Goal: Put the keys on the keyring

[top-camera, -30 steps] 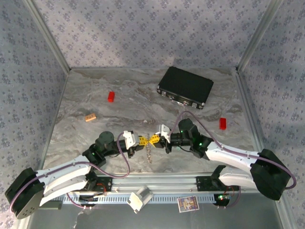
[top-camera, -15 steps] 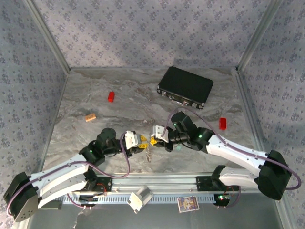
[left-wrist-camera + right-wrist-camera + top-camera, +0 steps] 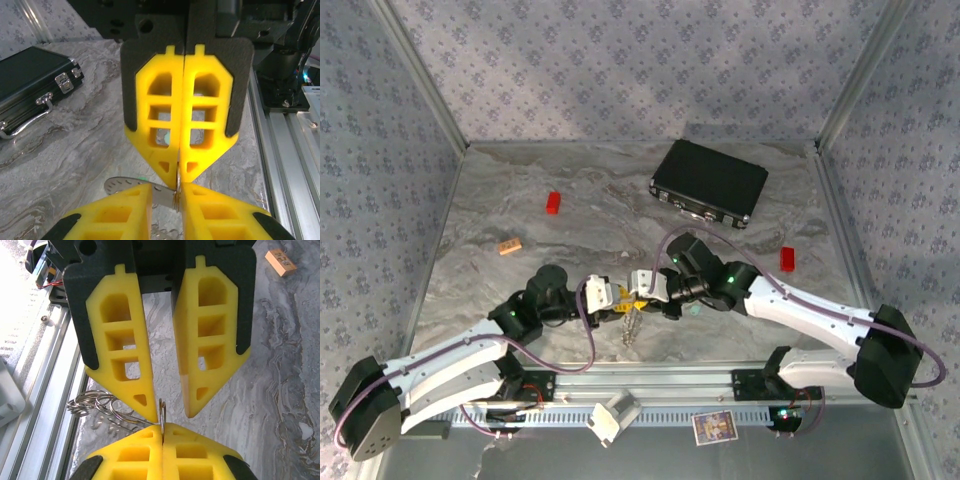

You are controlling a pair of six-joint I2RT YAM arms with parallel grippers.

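Judging from the top view, the meeting point of the two claws now lies in nearly the same place as a second ago. Both arms are kept at nearly the same reach across the table (image 3: pixel 520 200). The keyring (image 3: pixel 631 327) is seen dangling just below the fingertips, slightly lower in the picture than before. The black case (image 3: pixel 710 183), the two red blocks (image 3: pixel 553 203) (image 3: pixel 787 259) and the orange-tan block (image 3: pixel 509 245) are left where they were.

The right gripper (image 3: pixel 162 439) is seen fully closed, with a thin silvery edge pinched upright between its pads. This edge is taken to be the rim of the keyring, and a bunch of small wire loops (image 3: pixel 95 404) is seen trailing beside it. The left gripper (image 3: pixel 169 412) is met tip to tip, its jaws parted a little. The pinched edge stands in the gap between them with marble visible on either side, so no firm clamp is shown.

In the left wrist view a flat slotted strip (image 3: pixel 127 186) is laid across one finger. Whether it is a key blade or part of the ring's fringe cannot be told, and the keys cannot be made out with certainty.

The slight shift is judged to be a repositioning for threading rather than progress, as no key is seen added yet.
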